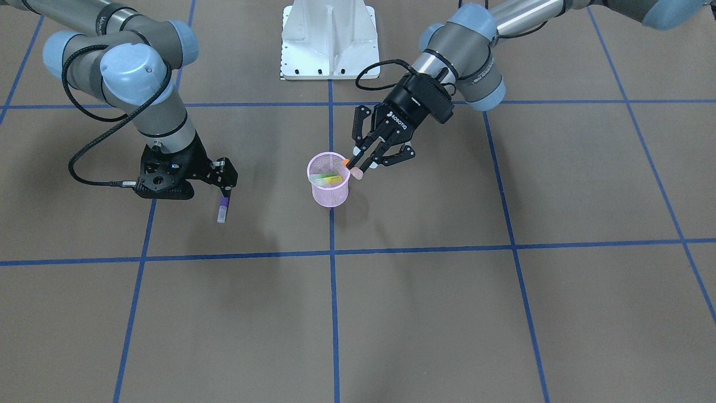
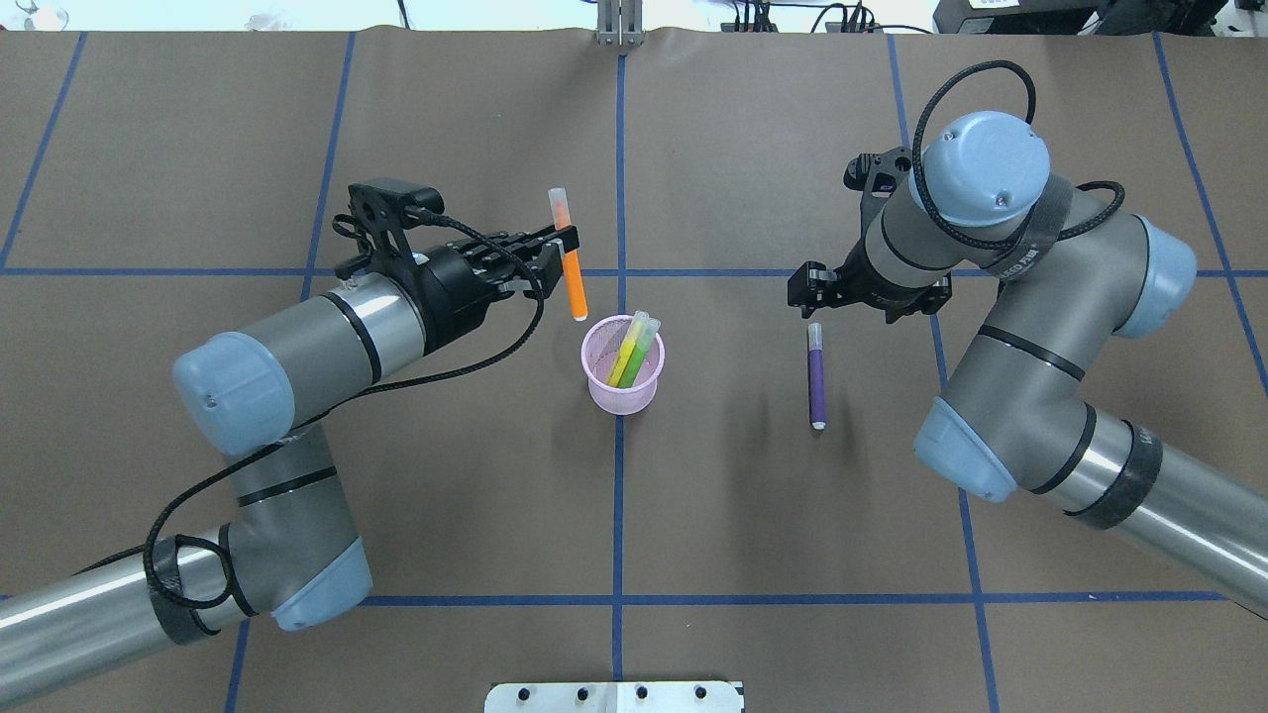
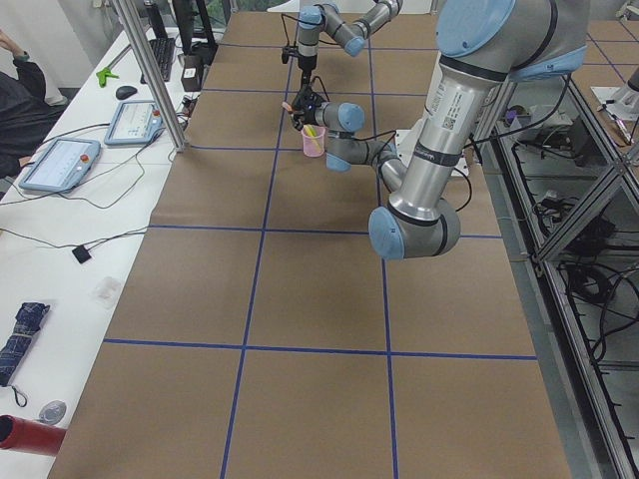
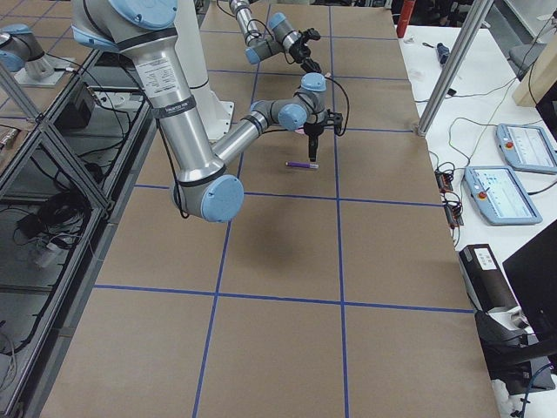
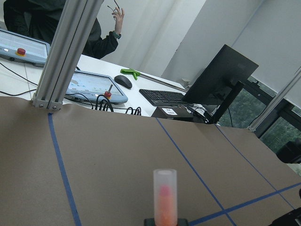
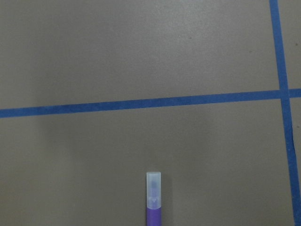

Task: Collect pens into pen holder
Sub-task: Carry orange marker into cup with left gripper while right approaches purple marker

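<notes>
The pink mesh pen holder (image 2: 622,396) stands at the table's middle, with a yellow pen (image 2: 626,358) and a green pen (image 2: 643,353) leaning inside. It also shows in the front view (image 1: 330,195). My left gripper (image 2: 563,248) is shut on an orange pen (image 2: 573,282). The pen is tilted, and its lower end sits just above the holder's far-left rim. Its pale cap shows in the left wrist view (image 5: 165,188). A purple pen (image 2: 816,376) lies flat on the table to the right. My right gripper (image 2: 814,297) hovers over it, open and empty. Its cap shows in the right wrist view (image 6: 153,188).
Blue tape lines (image 2: 619,495) cross the brown table cover. The white robot base (image 1: 330,39) stands at the robot's side of the table. Beyond the far edge is a bench with tablets (image 5: 89,87), a keyboard (image 5: 162,96) and a person (image 5: 101,37).
</notes>
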Robot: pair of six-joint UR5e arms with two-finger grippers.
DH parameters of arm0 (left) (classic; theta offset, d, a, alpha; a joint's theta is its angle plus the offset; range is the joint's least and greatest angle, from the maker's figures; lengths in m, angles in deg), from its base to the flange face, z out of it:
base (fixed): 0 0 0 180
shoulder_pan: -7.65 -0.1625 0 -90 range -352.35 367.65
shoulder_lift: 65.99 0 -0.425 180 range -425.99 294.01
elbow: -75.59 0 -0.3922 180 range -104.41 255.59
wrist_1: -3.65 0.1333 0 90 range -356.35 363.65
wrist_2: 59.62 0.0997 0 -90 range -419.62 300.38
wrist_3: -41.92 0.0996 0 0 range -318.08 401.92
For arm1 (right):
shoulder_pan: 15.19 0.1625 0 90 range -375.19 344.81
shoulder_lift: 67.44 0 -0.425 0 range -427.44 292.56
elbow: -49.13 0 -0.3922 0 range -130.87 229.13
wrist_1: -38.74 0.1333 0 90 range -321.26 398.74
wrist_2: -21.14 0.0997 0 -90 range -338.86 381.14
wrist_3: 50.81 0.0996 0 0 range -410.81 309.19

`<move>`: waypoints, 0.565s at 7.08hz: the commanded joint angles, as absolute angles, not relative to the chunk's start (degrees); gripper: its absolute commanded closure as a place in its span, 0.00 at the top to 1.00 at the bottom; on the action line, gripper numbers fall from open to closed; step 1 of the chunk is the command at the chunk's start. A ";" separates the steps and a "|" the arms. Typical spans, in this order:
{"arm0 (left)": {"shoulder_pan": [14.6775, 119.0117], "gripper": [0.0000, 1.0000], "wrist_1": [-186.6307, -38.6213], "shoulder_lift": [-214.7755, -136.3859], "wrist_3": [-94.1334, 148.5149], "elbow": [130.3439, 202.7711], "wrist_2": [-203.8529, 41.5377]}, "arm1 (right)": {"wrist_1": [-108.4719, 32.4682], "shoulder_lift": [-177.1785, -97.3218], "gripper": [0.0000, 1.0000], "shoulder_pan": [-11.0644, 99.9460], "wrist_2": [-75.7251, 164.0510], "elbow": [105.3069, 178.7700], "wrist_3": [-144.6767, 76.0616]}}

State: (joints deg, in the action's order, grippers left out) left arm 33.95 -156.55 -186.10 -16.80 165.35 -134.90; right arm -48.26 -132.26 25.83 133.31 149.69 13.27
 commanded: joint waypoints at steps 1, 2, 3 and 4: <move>32.88 0.00 -156.66 -188.33 -16.61 161.55 -133.89 | -48.18 -132.04 1.00 25.68 133.90 148.54 13.44; 32.35 0.00 -156.66 -188.33 -16.61 161.46 -133.89 | -48.18 -131.96 1.00 25.68 133.90 148.54 13.44; 31.65 0.00 -156.75 -188.33 -16.61 161.11 -133.89 | -48.09 -131.95 1.00 25.24 133.90 147.75 13.44; 31.47 0.28 -156.66 -188.33 -16.61 161.02 -133.89 | -48.09 -131.87 1.00 25.06 133.99 147.48 13.44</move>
State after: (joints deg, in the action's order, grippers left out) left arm 31.91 -156.69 -188.29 -16.62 161.26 -133.91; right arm -48.12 -131.95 25.34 133.90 147.97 13.44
